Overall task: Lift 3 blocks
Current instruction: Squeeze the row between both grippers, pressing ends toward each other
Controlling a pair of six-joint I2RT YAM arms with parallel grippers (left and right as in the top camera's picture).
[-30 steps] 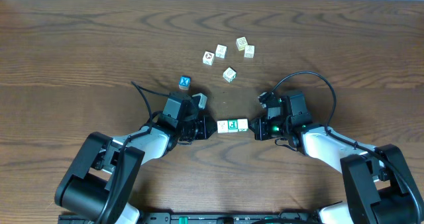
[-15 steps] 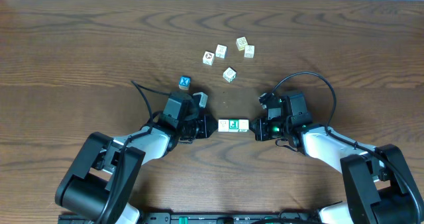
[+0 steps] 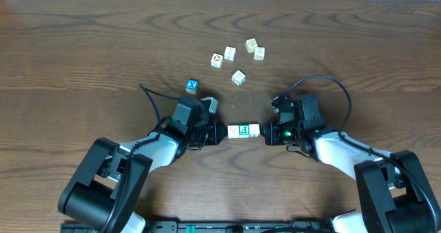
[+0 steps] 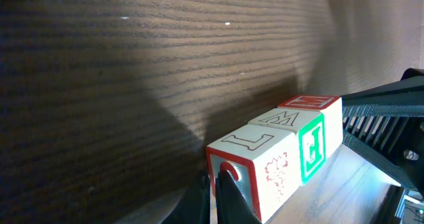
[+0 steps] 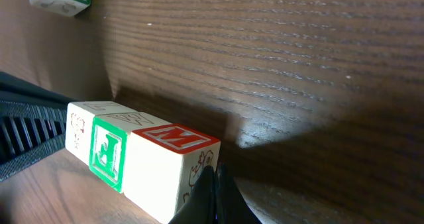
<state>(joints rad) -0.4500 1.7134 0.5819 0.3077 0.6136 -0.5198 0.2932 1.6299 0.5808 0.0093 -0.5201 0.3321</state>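
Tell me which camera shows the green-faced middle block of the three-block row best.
Right wrist: the middle block shows its green face large and near. Left wrist shows that face smaller and more oblique. Overhead shows it only as a tiny green square.

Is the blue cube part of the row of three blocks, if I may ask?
No, the blue cube lies apart from the blocks.

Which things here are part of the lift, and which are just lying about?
Job: row of three wooden letter cubes, pressed between left pincer and right pincer.
Lying about: blue-faced wooden cube; five cream wooden cubes beyond it.
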